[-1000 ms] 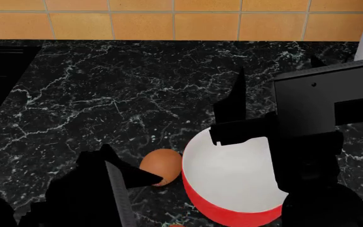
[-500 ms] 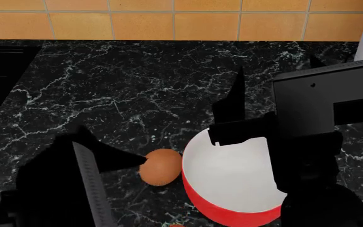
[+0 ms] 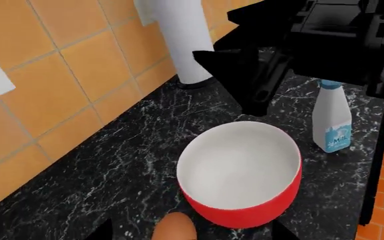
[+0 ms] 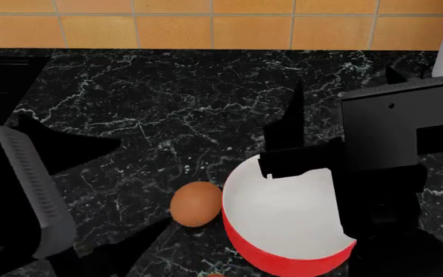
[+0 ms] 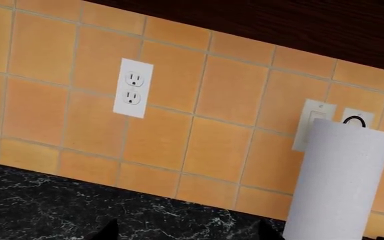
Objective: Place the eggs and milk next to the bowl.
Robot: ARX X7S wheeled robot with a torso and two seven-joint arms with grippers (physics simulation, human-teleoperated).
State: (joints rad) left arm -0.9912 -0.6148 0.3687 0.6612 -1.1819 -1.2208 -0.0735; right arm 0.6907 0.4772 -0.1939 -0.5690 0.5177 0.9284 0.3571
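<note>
Black, unshaded silhouettes make both sets of fingers hard to read. Left gripper (image 4: 67,173): one ribbed grey finger pad (image 4: 33,190) shows in the head view at lower left, raised off the surface, with a dark tip pointing right; nothing sits between the fingers, which look spread apart. Right gripper (image 4: 287,144): a tall dark finger stands over the bowl's far rim, empty; whether its fingers are spread or pressed together, cannot tell. Right wrist view shows only two dark finger tips at the frame edge.

Bowl (image 4: 283,213): red outside, white inside, nothing in it; its right part is hidden by the right arm. One egg (image 4: 196,203) lies on the black marble surface (image 4: 168,104), just beside the bowl's left wall, apparently touching. A second orange patch at the bottom edge of the head view is cut off; identity unclear. Milk (image 3: 332,120): upright on the surface near the bowl, cap partly hidden by the arm in the left wrist view. Paper towel roll (image 5: 339,180) stands against the tiled wall.
</note>
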